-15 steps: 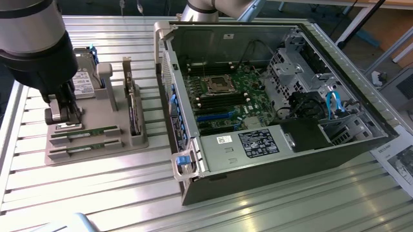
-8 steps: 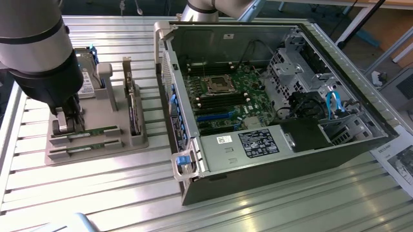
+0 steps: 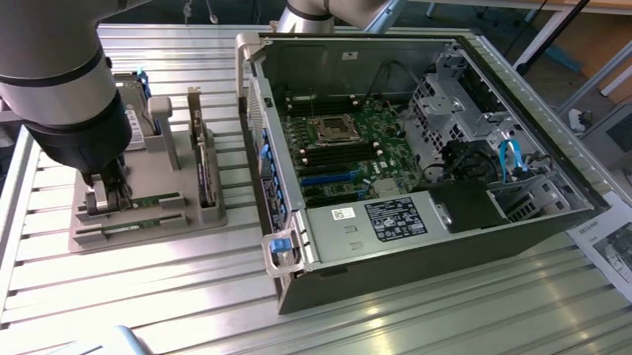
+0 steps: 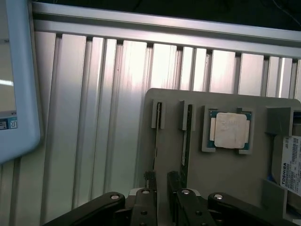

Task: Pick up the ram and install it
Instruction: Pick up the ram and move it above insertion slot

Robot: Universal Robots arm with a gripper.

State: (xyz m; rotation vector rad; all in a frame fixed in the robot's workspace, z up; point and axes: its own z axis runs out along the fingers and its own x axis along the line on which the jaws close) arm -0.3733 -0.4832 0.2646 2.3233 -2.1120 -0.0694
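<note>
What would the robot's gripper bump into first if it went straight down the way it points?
Most likely a ram stick lying in the grey holder. The open gripper sits over its end, with a finger on each side. Depth is unclear, so the holder could come first.

The hand point(image 4: 162, 183) covers the near ends of the ram point(image 4: 156, 136) and its twin point(image 4: 188, 136); the hard drive point(image 4: 288, 165) is cut at the edge.
</note>
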